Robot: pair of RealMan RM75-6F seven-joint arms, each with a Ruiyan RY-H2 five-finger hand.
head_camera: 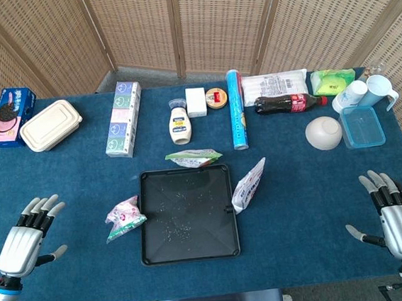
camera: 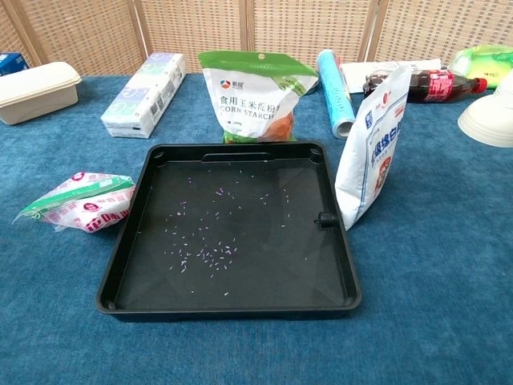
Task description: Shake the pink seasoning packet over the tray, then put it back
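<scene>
The pink seasoning packet (head_camera: 124, 216) (camera: 78, 203) lies on the blue cloth just left of the black tray (head_camera: 154, 251) (camera: 341, 241). Small purple specks are scattered over the tray's floor. My left hand (head_camera: 30, 238) hovers at the near left edge of the table, fingers spread, holding nothing, well left of the packet. My right hand (head_camera: 391, 212) is at the near right edge, fingers spread too and holding nothing. Neither hand shows in the chest view.
A corn starch bag (camera: 247, 96) stands behind the tray and a white-blue bag (camera: 373, 148) leans at its right side. Further back are a tissue box (head_camera: 124, 119), mayonnaise bottle (head_camera: 179, 126), blue roll (head_camera: 237, 118), cola bottle (head_camera: 289, 103), bowl (head_camera: 324, 132) and containers.
</scene>
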